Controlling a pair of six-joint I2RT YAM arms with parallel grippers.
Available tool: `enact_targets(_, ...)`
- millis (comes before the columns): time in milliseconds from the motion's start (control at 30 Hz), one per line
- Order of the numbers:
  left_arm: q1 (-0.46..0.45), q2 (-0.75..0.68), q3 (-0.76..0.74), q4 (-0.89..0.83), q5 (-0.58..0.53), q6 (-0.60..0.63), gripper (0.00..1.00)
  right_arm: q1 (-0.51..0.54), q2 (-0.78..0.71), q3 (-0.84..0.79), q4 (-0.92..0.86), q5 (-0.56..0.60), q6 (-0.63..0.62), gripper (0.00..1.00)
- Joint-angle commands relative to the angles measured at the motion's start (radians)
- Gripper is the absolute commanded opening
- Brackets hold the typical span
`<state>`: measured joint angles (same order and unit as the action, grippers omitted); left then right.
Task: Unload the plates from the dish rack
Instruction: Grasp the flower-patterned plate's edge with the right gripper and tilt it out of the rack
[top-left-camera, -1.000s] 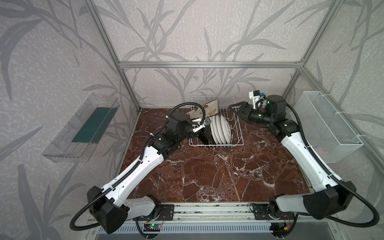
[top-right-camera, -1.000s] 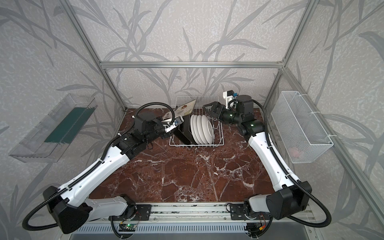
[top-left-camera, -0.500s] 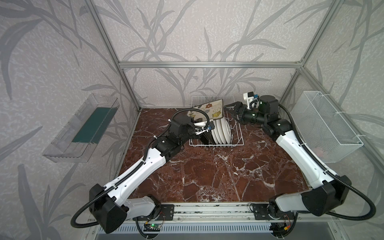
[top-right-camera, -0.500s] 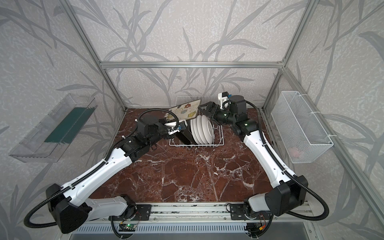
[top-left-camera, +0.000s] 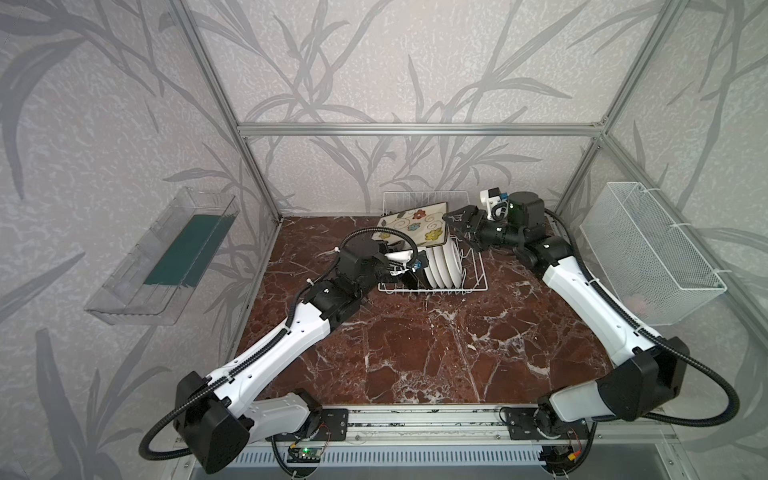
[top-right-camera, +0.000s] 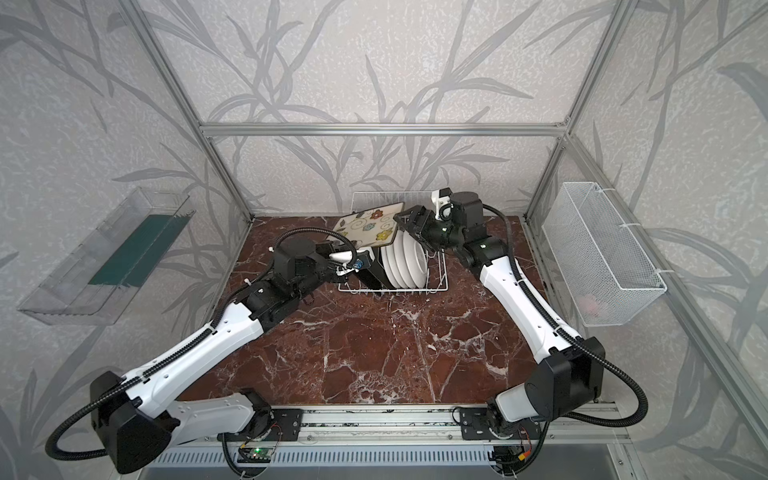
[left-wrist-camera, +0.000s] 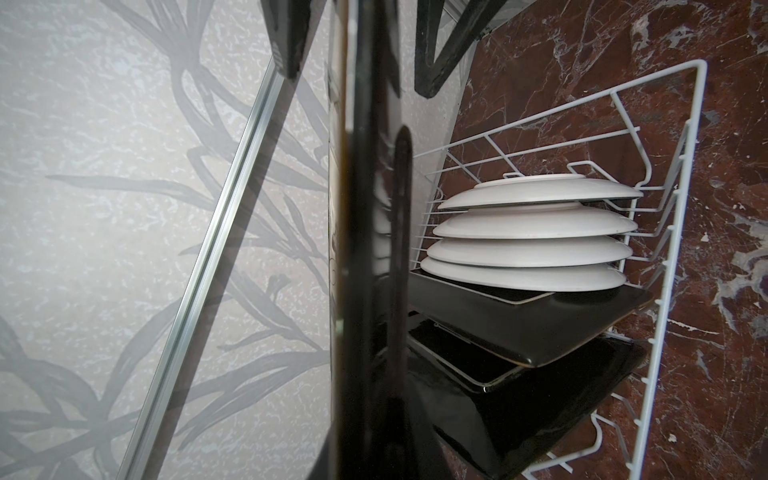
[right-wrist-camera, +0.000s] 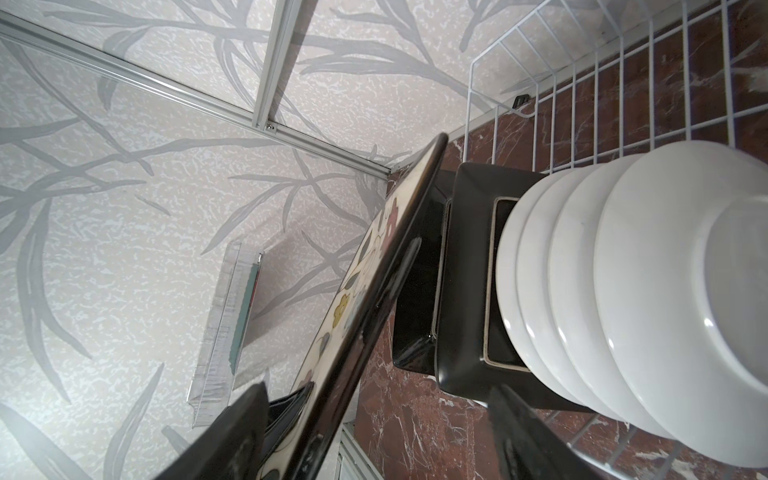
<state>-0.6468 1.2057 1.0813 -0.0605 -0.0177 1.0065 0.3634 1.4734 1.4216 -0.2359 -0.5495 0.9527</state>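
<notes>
Flowered plate (top-left-camera: 415, 224): tilted above the dish rack (top-left-camera: 478, 286) — cream face up.
Left gripper (top-left-camera: 406, 255): pinching its near edge.
Right gripper (top-left-camera: 455, 227): spread, one finger each side of its right edge.
In rack: round white plates (top-left-camera: 446, 266), black square plates (left-wrist-camera: 540, 332) — upright.

Flowered plate (top-left-camera: 415, 227), tilted above the dish rack (top-left-camera: 473, 274), roofs the rack's rear and the side nearer the left arm. Upright white plates (top-left-camera: 445, 266) and black plates (left-wrist-camera: 540, 332) pack the slots beneath it, close together. Free room: the bare strip between the white plates and the rack's wire wall nearer the right arm; the open table (top-left-camera: 415, 357) in front, between both arms.
</notes>
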Motion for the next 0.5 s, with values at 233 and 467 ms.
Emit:
enact_targets(233,-0.017,-0.022,0.029,0.232,0.017,0.083,0.0,0.019,0.051,0.036,-0.025,-0.004,-0.004,0.73)
enact_targets(467,-0.028,0.001,0.02,0.269,-0.006,0.151,0.0,0.037,0.077,0.046,-0.028,-0.015,0.004,0.61)
